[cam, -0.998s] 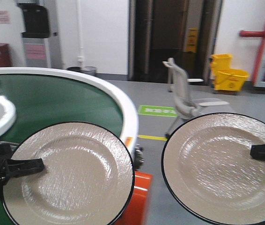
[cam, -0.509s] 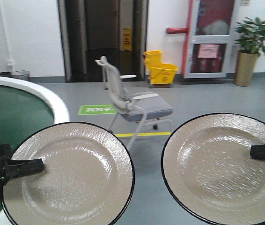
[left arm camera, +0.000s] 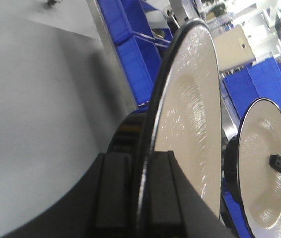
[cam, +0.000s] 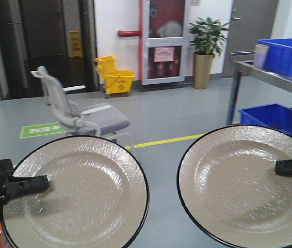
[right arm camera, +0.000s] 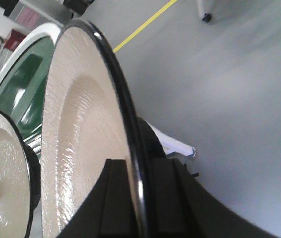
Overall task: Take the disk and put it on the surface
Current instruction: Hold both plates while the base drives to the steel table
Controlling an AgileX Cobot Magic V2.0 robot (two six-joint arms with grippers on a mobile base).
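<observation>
Left jaws: clamped on the 9 o'clock rim of the left disk (cam: 76,191); in the wrist view I saw one finger on each face.
Right jaws: clamped on the 3 o'clock rim of the right disk (cam: 239,181).
Disks: face up, side by side, rims near but apart. They were round, so no long axis.
Below: only bare floor (cam: 161,119), so I judged no release here.
Tabletop: metal tabletop (cam: 254,71) at 2 o'clock, beyond the right disk. Right arm nearer.
Room: blue crate (cam: 285,51) stood on it, and the chair (cam: 79,116) at 11 o'clock was well apart.
</observation>
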